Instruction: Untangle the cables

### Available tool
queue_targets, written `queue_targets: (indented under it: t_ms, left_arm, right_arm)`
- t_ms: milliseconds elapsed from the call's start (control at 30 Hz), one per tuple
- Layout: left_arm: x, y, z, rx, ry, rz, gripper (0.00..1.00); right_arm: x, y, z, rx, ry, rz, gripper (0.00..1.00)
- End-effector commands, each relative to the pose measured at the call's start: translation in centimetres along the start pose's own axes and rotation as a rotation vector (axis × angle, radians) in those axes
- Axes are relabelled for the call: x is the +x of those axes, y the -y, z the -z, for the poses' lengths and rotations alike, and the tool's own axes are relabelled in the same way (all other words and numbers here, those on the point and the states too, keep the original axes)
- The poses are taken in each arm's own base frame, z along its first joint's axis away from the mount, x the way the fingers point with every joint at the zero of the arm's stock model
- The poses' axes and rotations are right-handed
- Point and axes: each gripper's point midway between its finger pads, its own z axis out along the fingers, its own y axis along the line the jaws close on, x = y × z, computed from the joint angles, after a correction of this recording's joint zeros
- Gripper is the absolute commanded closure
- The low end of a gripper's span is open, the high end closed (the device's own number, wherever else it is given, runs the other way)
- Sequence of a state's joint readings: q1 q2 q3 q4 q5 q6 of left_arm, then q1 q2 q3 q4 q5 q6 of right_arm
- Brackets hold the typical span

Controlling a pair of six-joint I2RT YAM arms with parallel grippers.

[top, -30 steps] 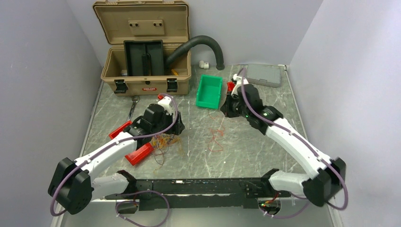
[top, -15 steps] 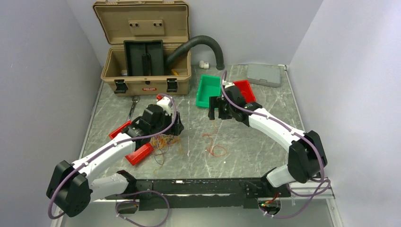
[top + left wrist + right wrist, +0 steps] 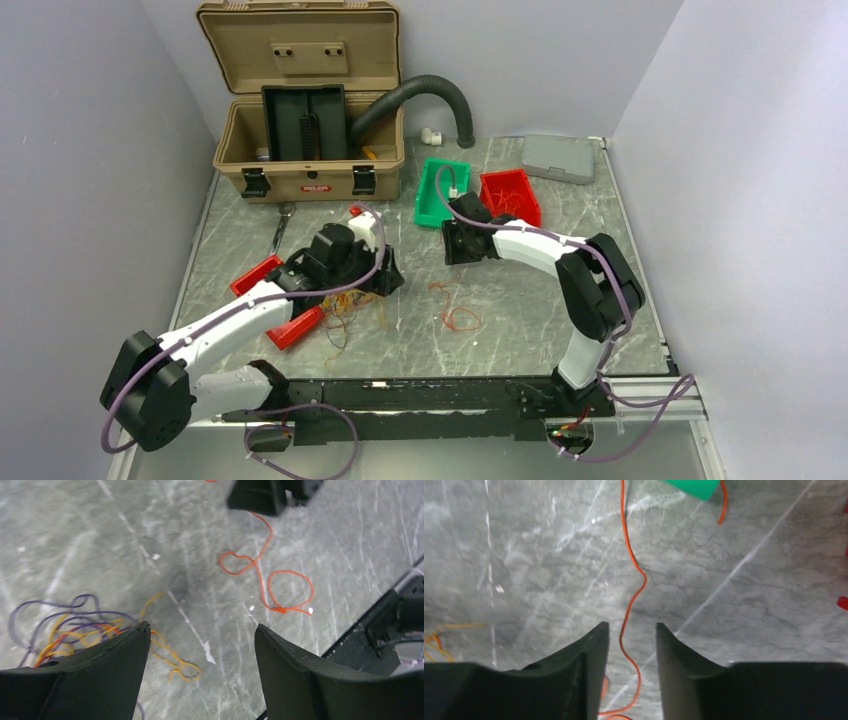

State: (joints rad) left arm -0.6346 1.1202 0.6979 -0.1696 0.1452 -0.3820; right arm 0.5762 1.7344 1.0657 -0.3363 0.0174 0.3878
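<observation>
Two lots of cables (image 3: 348, 302) lie on the table (image 3: 540, 300): a tangle (image 3: 75, 626) of orange, yellow and purple beneath the left gripper (image 3: 202, 630), its fingers wide apart and empty, and one orange strand (image 3: 635, 590) lying loose under the right gripper (image 3: 631, 629), fingers narrowly parted, gripping nothing

There are two arms, the left arm (image 3: 230, 320) and the right arm (image 3: 530, 245). Each carries one claw: the left claw (image 3: 202, 630) and the right claw (image 3: 631, 626).

One bench (image 3: 560, 300) bears:
- one tan case (image 3: 300, 60) with one black tray (image 3: 303, 120) inside
- one black hose (image 3: 430, 90)
- one green bin (image 3: 425, 200)
- one red bin (image 3: 530, 200)
- one more red bin (image 3: 255, 272) (image 3: 295, 325)
- one grey box (image 3: 560, 157)
- one white fitting (image 3: 432, 133)
- one wrench (image 3: 280, 228)
- one cable tangle (image 3: 75, 630), its strands too knotted to count
- one loose orange cable (image 3: 260, 580)
</observation>
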Motion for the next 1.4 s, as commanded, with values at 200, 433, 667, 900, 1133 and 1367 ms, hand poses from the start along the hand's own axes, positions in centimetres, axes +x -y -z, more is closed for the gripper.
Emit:
queue_targets:
  t_ms: [200, 433, 667, 900, 1133, 1367]
  left_arm:
    - [2.9, 5.6, -4.1, 0.198, -0.125, -0.061, 0.21]
    - [4.1, 7.0, -7.5, 0.227, -0.212, -0.064, 0.23]
    - [4.3, 6.7, -10.8, 0.157, -0.233, -0.088, 0.25]
    - [3.5, 6.2, -13.1, 0.095, -0.213, -0.075, 0.41]
    - [3.1, 5.6, -13.7, 0.06, -0.182, -0.067, 0.82]
    - [4.2, 5.2, -13.3, 0.061, -0.196, -0.069, 0.84]
  right_arm:
    - [-3.9, -1.7, 2.8, -0.053, 0.168, -0.013, 1.0]
    - [-1.9, -1.7, 5.5, -0.098, 0.186, -0.036, 1.0]
    - [-1.9, -1.8, 6.3, -0.115, 0.206, -0.052, 1.0]
    - [-2.1, -2.5, 7.9, -0.151, 0.207, -0.06, 1.0]
    - [1.5, -2.4, 8.5, -0.183, 0.126, -0.112, 1.0]
    - [6.1, -2.6, 7.6, -0.182, 0.04, -0.105, 0.97]
